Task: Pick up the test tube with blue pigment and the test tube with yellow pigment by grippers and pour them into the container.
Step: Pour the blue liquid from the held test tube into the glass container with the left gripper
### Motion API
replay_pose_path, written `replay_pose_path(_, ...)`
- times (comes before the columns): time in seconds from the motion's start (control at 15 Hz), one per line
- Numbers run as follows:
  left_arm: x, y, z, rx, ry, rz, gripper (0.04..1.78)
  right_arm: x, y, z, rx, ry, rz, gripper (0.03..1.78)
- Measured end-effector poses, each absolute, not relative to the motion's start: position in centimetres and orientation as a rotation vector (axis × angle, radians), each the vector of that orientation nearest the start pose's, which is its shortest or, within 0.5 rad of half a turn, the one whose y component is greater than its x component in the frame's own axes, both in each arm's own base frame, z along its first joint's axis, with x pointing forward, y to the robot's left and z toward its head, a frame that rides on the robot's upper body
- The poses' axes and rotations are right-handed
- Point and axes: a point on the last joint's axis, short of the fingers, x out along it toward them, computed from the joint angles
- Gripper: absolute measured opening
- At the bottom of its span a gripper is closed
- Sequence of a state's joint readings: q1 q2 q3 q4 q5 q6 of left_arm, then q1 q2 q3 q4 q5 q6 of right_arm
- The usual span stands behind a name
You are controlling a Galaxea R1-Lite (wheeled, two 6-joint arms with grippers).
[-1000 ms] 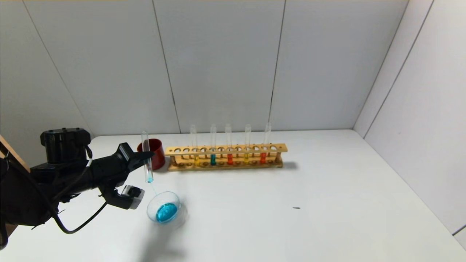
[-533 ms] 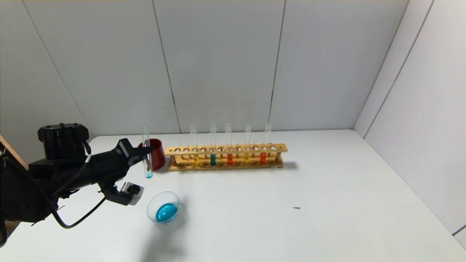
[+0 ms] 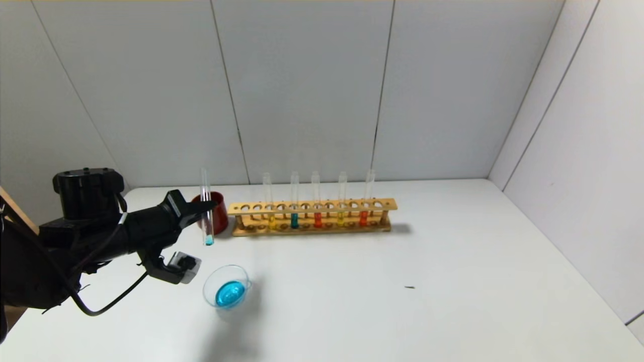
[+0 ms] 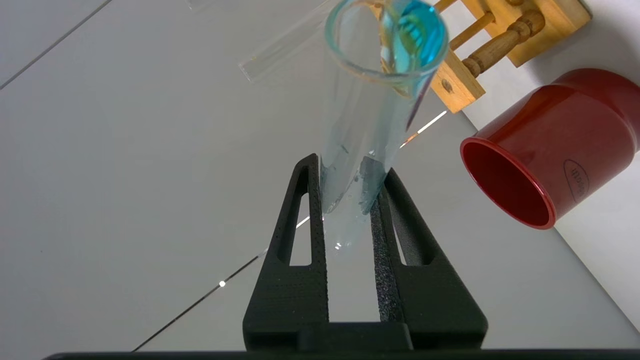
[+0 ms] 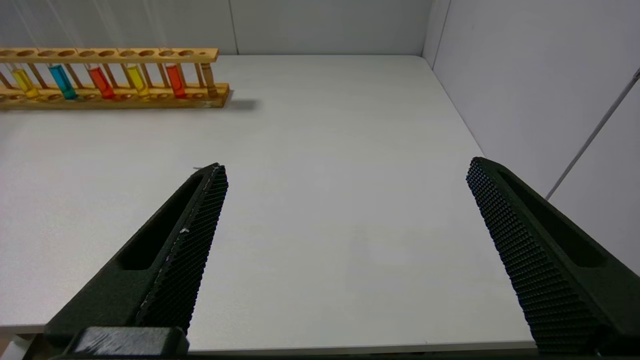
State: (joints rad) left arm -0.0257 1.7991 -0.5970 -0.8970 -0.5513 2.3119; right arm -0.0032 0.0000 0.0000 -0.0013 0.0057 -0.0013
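My left gripper (image 3: 207,207) is shut on the test tube with blue pigment (image 3: 206,201) and holds it upside down above the table, beside the red cup. Only a small blue remnant shows at its lower end (image 3: 208,242). The left wrist view shows both fingers (image 4: 310,200) clamped on the blue-stained glass (image 4: 370,100). The container (image 3: 209,281) stands on the table in front of the tube and holds a pool of blue liquid. Two yellow tubes (image 3: 271,221) (image 3: 340,217) stand in the wooden rack (image 3: 312,205). My right gripper (image 5: 347,167) is open and empty over bare table.
A dark red cup (image 3: 217,213) stands at the rack's left end, just behind the held tube. The rack also holds a teal tube (image 3: 294,219) and two orange-red tubes (image 3: 317,219) (image 3: 363,217). White walls enclose the table at the back and right.
My left gripper has lifted the blue tube a little and shifted it slightly toward the rack. The thin blue thread running from the tube down to the container is gone.
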Motion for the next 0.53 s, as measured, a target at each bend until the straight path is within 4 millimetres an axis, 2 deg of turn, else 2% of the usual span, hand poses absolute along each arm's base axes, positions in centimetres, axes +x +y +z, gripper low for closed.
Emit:
replay_pose_path(0.2, 29.3, -1.9, 12.6, 2.109, -0.482, -0.630, 0.31, -2.3, 0.0, 7.6, -0.001, -0.001, 0.003, 1.75)
replay_pose_path(0.53, 27.5, -1.6, 14.1, 1.865, -0.328, -0.575, 0.31, -2.3, 0.0, 7.6, -0.001, -0.001, 0.002, 1.75)
